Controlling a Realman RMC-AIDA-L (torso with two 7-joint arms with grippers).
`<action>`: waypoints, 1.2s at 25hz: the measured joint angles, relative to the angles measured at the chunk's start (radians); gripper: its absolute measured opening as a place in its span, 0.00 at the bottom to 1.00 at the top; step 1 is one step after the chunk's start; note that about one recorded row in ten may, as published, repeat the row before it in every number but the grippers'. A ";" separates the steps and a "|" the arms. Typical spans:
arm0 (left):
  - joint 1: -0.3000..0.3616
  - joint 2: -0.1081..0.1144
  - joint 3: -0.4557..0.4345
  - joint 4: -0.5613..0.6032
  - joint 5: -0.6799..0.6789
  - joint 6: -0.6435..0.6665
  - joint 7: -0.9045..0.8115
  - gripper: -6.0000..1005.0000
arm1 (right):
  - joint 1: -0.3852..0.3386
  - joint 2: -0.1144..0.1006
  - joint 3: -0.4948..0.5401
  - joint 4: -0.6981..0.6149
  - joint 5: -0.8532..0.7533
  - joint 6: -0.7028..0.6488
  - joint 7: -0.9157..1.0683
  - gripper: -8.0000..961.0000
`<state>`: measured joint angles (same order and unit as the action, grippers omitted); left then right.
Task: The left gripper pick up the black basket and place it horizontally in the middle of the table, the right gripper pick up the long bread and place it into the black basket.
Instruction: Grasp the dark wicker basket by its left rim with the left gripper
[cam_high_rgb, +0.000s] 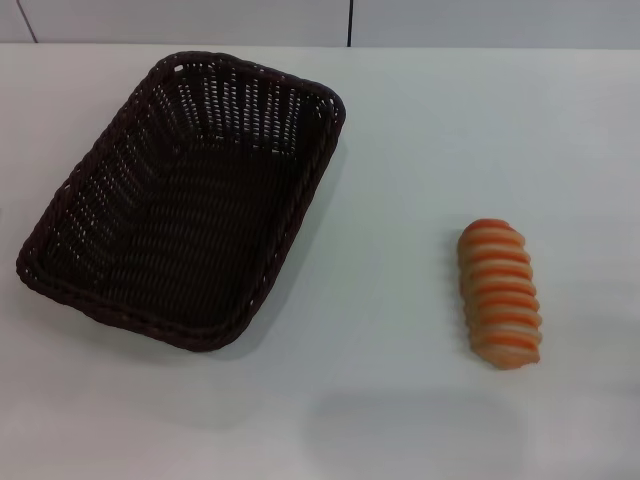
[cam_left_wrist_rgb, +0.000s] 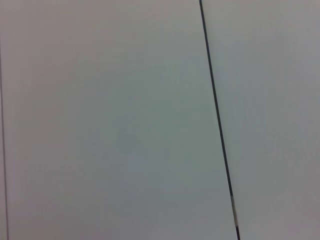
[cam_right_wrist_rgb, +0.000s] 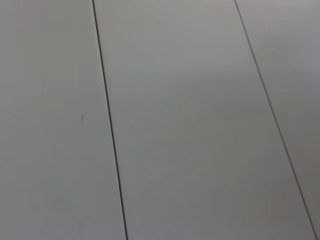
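The black basket (cam_high_rgb: 185, 195) sits on the left half of the white table (cam_high_rgb: 400, 150) in the head view, turned at a slant with its long side running from near left to far right; it is empty. The long bread (cam_high_rgb: 499, 292), striped orange and cream, lies on the table at the right, well apart from the basket. Neither gripper shows in any view. The left wrist view and the right wrist view show only plain pale panels with thin dark seams.
A pale wall with a dark vertical seam (cam_high_rgb: 350, 22) stands behind the table's far edge. White tabletop lies between the basket and the bread and along the near edge.
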<state>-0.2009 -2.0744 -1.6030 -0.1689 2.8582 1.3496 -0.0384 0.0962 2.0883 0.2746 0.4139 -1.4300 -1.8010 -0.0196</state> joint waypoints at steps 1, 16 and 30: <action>0.000 0.001 0.000 0.000 0.002 0.013 0.000 0.80 | 0.000 0.000 0.000 0.001 0.000 0.000 0.000 0.88; 0.040 0.056 0.153 -0.237 0.021 -0.151 -0.093 0.80 | 0.007 -0.001 -0.035 0.002 -0.001 -0.010 0.001 0.87; 0.269 0.134 0.209 -1.332 0.030 -1.268 0.192 0.80 | 0.002 -0.002 -0.038 0.014 -0.001 -0.023 0.001 0.87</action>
<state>0.0677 -1.9402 -1.3942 -1.5008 2.8885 0.0817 0.1534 0.0984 2.0862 0.2362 0.4280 -1.4314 -1.8241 -0.0184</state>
